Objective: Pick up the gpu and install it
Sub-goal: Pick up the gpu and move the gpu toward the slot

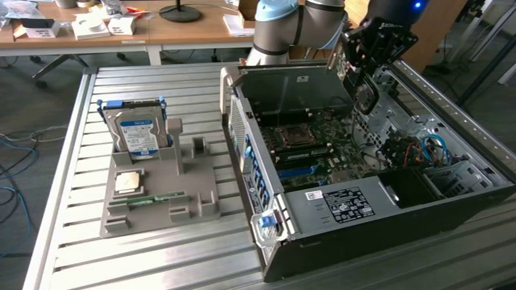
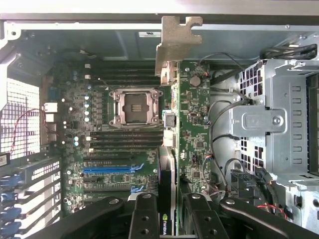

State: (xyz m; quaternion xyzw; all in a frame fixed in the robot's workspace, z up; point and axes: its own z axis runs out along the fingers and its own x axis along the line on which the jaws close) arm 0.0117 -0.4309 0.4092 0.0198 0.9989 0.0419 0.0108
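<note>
My gripper is shut on the gpu, a thin dark card seen edge-on between the two black fingers, with its silvery metal bracket at the far end. In the exterior view the gripper hangs over the far right part of the open computer case, and the gpu hangs below it, above the motherboard. In the wrist view the card hovers over the motherboard, beside the CPU socket and the blue expansion slot.
A grey holder tray on the slatted metal table at the exterior view's left carries a hard drive, a small chip and a green memory stick. A metal drive cage and cables fill the case's other side.
</note>
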